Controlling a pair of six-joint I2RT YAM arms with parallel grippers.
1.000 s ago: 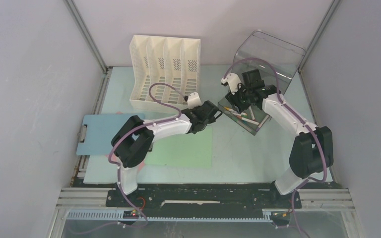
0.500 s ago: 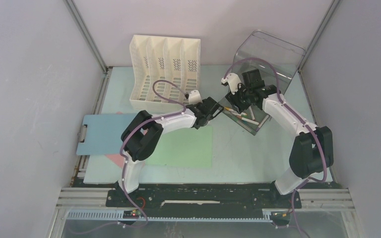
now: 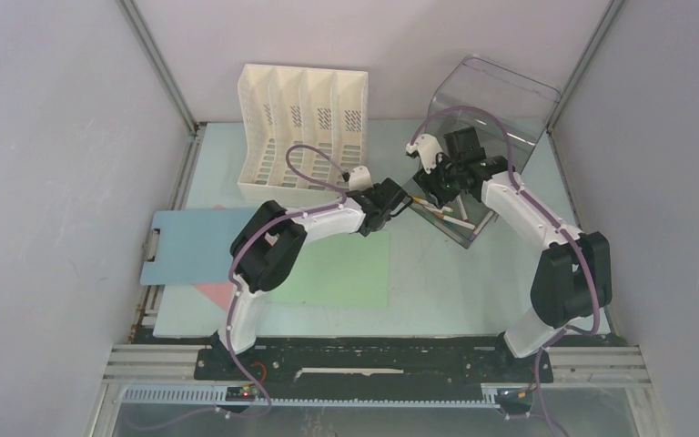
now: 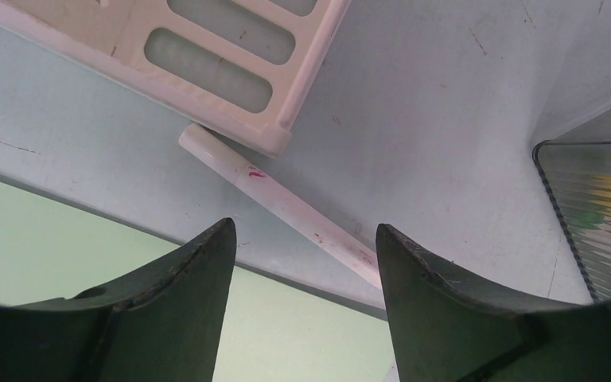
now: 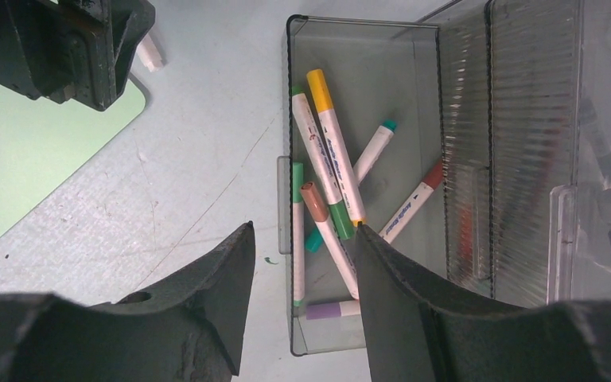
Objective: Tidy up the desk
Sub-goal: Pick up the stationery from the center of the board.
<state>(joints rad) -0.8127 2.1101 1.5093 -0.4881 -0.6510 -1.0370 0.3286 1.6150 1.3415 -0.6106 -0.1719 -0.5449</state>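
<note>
Both apart: left claw (image 4: 304,231), right claw (image 5: 302,231), nothing clamped.
White pen (image 4: 278,200): lay beneath left claw, at the file rack (image 4: 207,72) corner.
Marker bin (image 5: 382,79): sat beneath right claw.
Counter (image 3: 437,282): lay under everything.

Plain pale grey panels (image 3: 45,182) wall me in on three sides, joined by slanting aluminium corner posts (image 3: 160,66), under soft, even light.

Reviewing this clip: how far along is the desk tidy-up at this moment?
Done: several markers lie in the clear bin. In hand: the left gripper hovers open over a white pen on the desk beside the file rack; nothing gripped. The right gripper stands open over the bin. Left: the blue clipboard and green board lie loose.
</note>
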